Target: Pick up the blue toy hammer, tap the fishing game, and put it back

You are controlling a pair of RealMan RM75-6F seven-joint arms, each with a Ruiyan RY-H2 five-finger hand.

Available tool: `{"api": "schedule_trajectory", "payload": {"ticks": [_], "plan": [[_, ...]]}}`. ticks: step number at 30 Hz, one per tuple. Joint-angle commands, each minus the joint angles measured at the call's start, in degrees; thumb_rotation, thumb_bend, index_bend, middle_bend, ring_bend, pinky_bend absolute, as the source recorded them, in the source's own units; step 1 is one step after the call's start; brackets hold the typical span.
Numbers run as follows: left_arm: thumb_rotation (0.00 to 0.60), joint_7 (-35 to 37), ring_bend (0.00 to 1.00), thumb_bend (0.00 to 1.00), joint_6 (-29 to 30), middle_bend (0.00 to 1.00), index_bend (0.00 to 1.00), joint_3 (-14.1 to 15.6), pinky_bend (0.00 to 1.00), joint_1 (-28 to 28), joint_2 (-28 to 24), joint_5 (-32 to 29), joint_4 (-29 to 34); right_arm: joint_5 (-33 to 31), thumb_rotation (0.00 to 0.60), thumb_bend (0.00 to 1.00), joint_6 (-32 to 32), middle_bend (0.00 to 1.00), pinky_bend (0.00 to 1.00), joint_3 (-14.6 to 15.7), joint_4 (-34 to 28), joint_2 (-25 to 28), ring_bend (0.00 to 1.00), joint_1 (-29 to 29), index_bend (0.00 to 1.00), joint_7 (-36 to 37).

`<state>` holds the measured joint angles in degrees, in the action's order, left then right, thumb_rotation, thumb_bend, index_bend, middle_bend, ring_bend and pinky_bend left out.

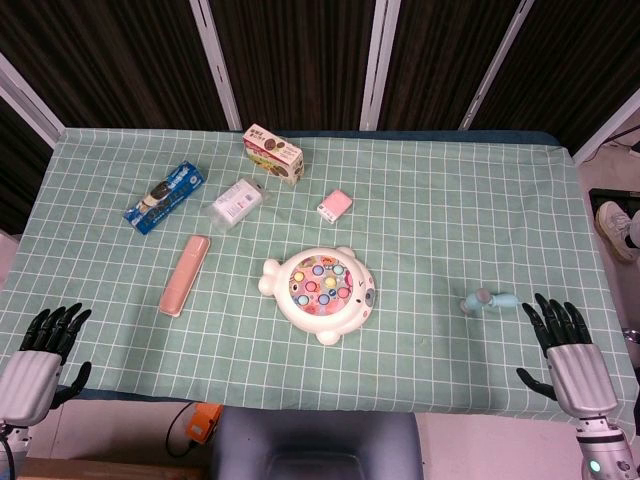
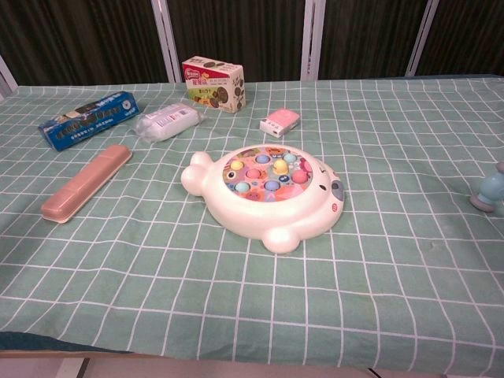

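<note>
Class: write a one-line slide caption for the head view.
Both hands, left hand and right hand, open; blue toy hammer untouched beside fishing game.

- Left hand (image 1: 38, 362) sits at about 8 o'clock in the head view, at the near edge of the surface, palm down, dark fingers (image 1: 60, 322) spread, holding nothing.
- Right hand (image 1: 568, 355) sits at about 4 o'clock, fingers likewise spread, empty.
- Neither hand shows in the chest view.
</note>
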<state>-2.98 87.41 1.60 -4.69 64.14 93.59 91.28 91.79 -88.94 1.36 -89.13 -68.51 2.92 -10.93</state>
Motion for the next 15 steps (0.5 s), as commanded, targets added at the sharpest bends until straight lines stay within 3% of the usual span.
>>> {"api": "schedule_trajectory", "payload": {"ticks": [1, 8, 15], "plan": [[0.6, 0.04, 0.01, 0.42, -0.08, 0.03, 0.0, -0.02, 0.04, -0.1, 0.03, 0.12, 0.0, -0.06, 0.6, 0.32, 0.88, 0.0, 0.0, -0.54, 1.14, -0.51, 0.0, 0.66, 0.0, 0.5], [0.6, 0.51, 0.01, 0.42, -1.04, 0.04, 0.0, 0.1, 0.04, -0.62, 0.07, 0.28, 0.06, -5.13, 0.6, 0.32, 10.18, 0.0, 0.0, -4.43, 7.96, -2.45, 0.0, 6.22, 0.08, 9.08], [0.6, 0.14, 0.01, 0.42, -2.48, 0.04, 0.0, -0.63, 0.04, -1.29, 0.4, -1.38, -0.15, -6.7, 0.6, 0.32, 21.5, 0.11, 0.04, -6.88, 19.9, -4.56, 0.0, 14.14, 0.35, 18.71]]}}
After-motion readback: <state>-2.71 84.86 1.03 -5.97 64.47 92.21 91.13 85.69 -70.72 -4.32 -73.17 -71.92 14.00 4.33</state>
